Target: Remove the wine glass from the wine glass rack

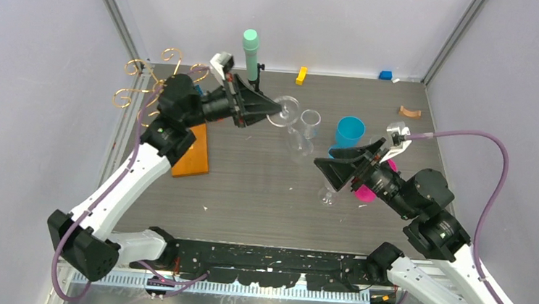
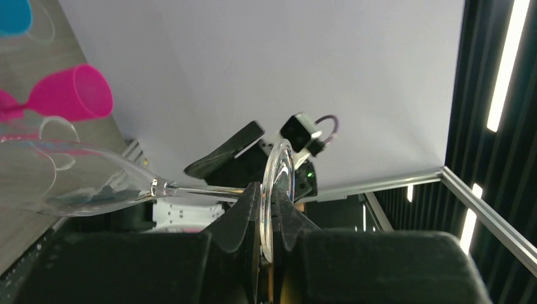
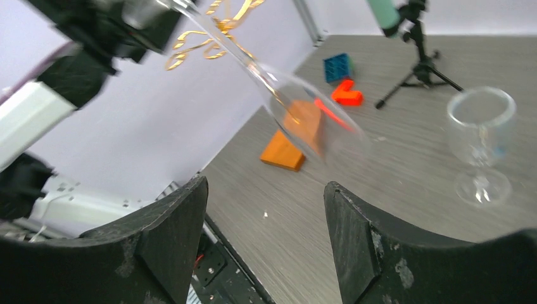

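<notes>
My left gripper point(image 1: 280, 110) is shut on the round foot of a clear wine glass point(image 1: 289, 111). It holds the glass in the air to the right of the wine glass rack point(image 1: 145, 78), a gold wire stand on an orange wooden base point(image 1: 194, 155). In the left wrist view the gripper point(image 2: 272, 209) clamps the foot disc, and the stem runs left to the bowl point(image 2: 63, 180). My right gripper point(image 1: 323, 168) is open and empty, high over the table. In its own view point(image 3: 266, 202) I see the held glass point(image 3: 310, 120) tilted in front of the rack point(image 3: 209, 31).
A black tripod with a mint cylinder point(image 1: 251, 49) stands at the back. A clear glass point(image 1: 310, 120), a blue cup point(image 1: 349, 133) and pink goblets point(image 1: 365, 192) stand mid-right. Yellow point(image 1: 301, 75) and blue point(image 1: 385, 75) blocks lie along the back wall.
</notes>
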You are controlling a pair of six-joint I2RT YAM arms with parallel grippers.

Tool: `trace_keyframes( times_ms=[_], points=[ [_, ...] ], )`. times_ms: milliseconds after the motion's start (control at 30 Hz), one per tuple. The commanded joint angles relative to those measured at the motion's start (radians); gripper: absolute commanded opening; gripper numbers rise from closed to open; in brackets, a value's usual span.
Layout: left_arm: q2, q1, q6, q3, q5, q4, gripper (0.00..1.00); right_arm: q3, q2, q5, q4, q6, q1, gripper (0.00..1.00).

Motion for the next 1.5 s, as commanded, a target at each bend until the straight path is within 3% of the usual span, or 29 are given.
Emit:
trace_keyframes(
  times_ms=[0, 233, 433, 700, 1000, 1100, 1133, 1233, 1467],
  points=[
    [-0.005, -0.09, 0.018, -0.016, -0.027, 0.09, 0.0, 0.053, 0.053, -0.182, 0.211, -0.083, 0.004, 0.73],
    [-0.027, -0.172, 0.035, -0.066, -0.054, 0.053, 0.0, 0.08, 0.141, -0.334, 0.276, -0.205, 0.005, 0.72],
    [-0.046, -0.21, 0.037, -0.093, -0.076, 0.032, 0.0, 0.107, 0.211, -0.4, 0.281, -0.27, 0.005, 0.64],
    [-0.081, -0.232, 0.014, -0.122, -0.11, 0.051, 0.0, 0.097, 0.258, -0.464, 0.289, -0.296, 0.004, 0.33],
    [-0.106, -0.233, -0.005, -0.129, -0.128, 0.061, 0.0, 0.055, 0.282, -0.446, 0.344, -0.295, 0.005, 0.19],
    [-0.11, -0.233, -0.008, -0.133, -0.133, 0.063, 0.0, 0.057, 0.293, -0.438, 0.363, -0.28, 0.005, 0.1],
    [-0.111, -0.233, -0.008, -0.134, -0.135, 0.063, 0.02, 0.057, 0.296, -0.431, 0.377, -0.268, 0.005, 0.08],
    [-0.116, -0.233, -0.004, -0.14, -0.145, 0.066, 0.22, 0.042, 0.295, -0.354, 0.428, -0.239, 0.005, 0.01],
    [-0.132, -0.233, 0.019, -0.175, -0.198, 0.073, 0.63, -0.01, 0.249, -0.141, 0.606, -0.157, 0.005, 0.0]
  ],
)
